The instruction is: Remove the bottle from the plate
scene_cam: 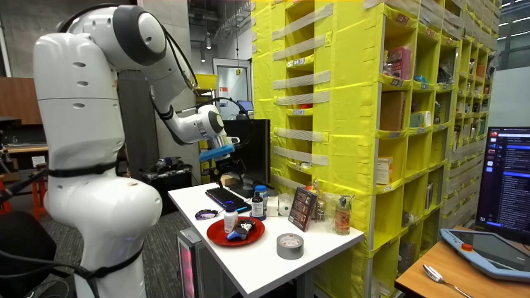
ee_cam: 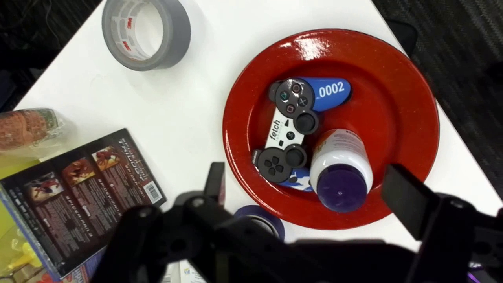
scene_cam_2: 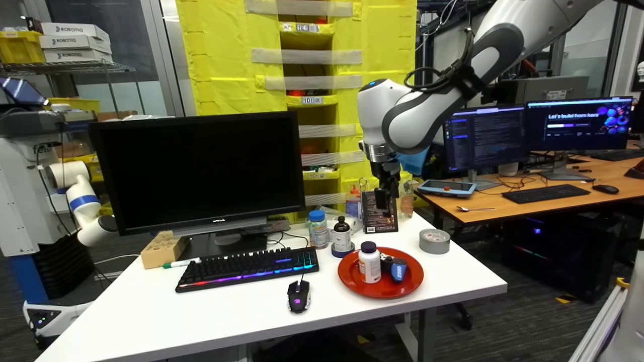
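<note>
A white bottle (ee_cam: 342,157) with a dark purple cap stands upright on the red plate (ee_cam: 393,90). It also shows in both exterior views (scene_cam: 230,220) (scene_cam_2: 370,265). A blue, white and black game controller (ee_cam: 283,127) lies beside it on the same plate. In the wrist view my gripper (ee_cam: 305,182) is open, with the bottle's cap showing between its spread fingers, nearer the right one. The exterior views show the gripper (scene_cam: 232,176) (scene_cam_2: 386,200) empty, high above the table and apart from the bottle.
A grey tape roll (scene_cam: 290,246) and an upright disc case (scene_cam_2: 380,213) stand near the plate. A dark bottle (scene_cam_2: 342,237) and a blue-capped jar (scene_cam_2: 318,231) are behind it. A keyboard (scene_cam_2: 249,267), a mouse (scene_cam_2: 299,295) and a large monitor (scene_cam_2: 201,173) are on the table.
</note>
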